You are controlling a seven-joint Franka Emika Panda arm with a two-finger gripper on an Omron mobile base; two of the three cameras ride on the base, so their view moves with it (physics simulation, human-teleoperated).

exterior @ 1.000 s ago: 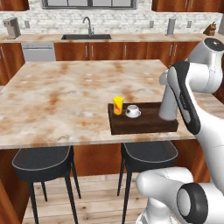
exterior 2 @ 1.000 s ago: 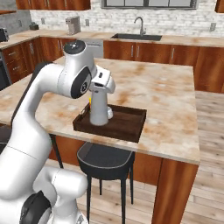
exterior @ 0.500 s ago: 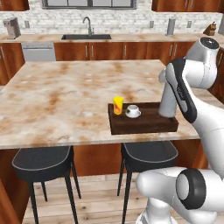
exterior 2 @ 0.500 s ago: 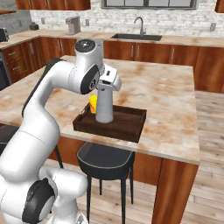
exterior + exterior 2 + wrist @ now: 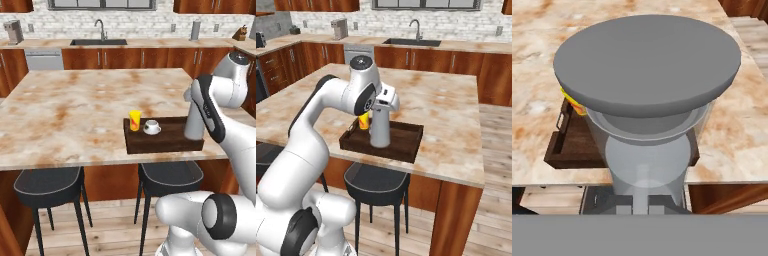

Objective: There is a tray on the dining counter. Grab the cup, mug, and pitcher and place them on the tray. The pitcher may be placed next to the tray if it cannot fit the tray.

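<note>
The tall grey pitcher (image 5: 379, 127) is held upright in the air just short of the dark brown tray's front edge, its base above the tray rim. My gripper (image 5: 384, 104) is shut on the pitcher near its top. In the hand view the pitcher (image 5: 647, 85) takes up most of the picture, and my gripper (image 5: 647, 202) pinches a narrow part of it. The yellow cup (image 5: 134, 120) and white mug (image 5: 151, 127) sit side by side at the tray's (image 5: 165, 143) left end. The tray lies near the front edge of the dining counter (image 5: 75, 115).
Two black stools (image 5: 47, 182) (image 5: 170, 178) stand under the counter's front edge. A sink (image 5: 97, 42), a grey canister (image 5: 195, 31) and a small appliance (image 5: 13, 31) line the back counter. Bare marble stretches left of the tray.
The pitcher has shifted a little along the tray and slightly down with my hand. My elbow has swung over. Cup and mug have not moved.
</note>
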